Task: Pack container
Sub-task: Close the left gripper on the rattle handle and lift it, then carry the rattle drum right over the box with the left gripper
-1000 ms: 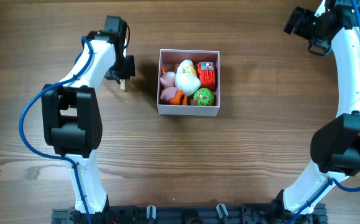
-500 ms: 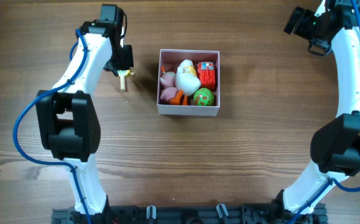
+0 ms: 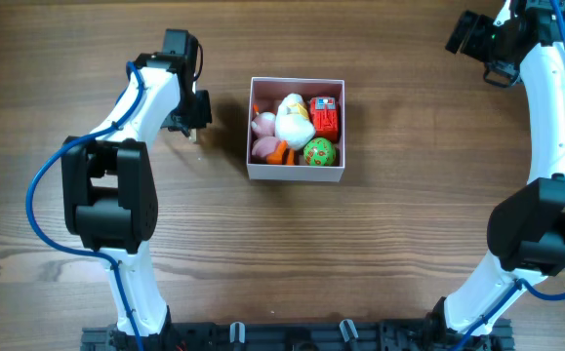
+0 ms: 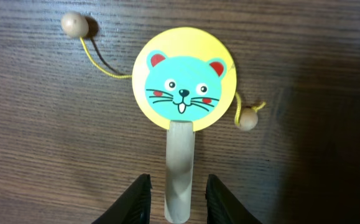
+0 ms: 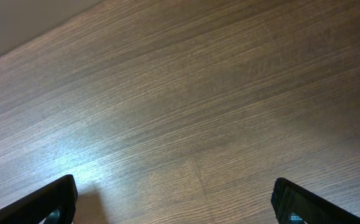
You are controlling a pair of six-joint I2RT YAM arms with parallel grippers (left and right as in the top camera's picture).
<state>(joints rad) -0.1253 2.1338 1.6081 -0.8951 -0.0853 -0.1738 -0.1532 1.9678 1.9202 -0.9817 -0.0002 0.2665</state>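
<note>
Worktop (image 3: 409, 244): dark wood grain, carrying all items listed.

Container (image 3: 295, 174): square, shallow and lidless, with white walls. It sits flat near the middle of the worktop, toward the far side and between the two arms. Inside, packed close together, are a white toy (image 3: 290, 119), a red toy (image 3: 325, 115), a green patterned ball (image 3: 319, 151), pink pieces (image 3: 262, 127) along the left wall, and an orange piece (image 3: 280, 153).

Left fingers (image 4: 139, 202): apart. They straddle the lower end of a wooden handle (image 4: 180, 162), with a narrow gap showing on each side, so there is no clamp on it. The handle belongs to a rattle drum (image 4: 184, 84), a yellow disc printed with a turquoise whiskered animal face, lying flat on the worktop. Two wooden beads on yellow cords rest beside it, one (image 4: 74, 25) well out past the disc and the other (image 4: 248, 119) just beside its rim. In the overhead view, this arm's wrist hangs near the container's left wall without touching it and hides most of the drum.

Right fingers (image 5: 58, 199): spread wide, with only bare wood between them. This arm is at the far right corner, well apart from the container.
</note>
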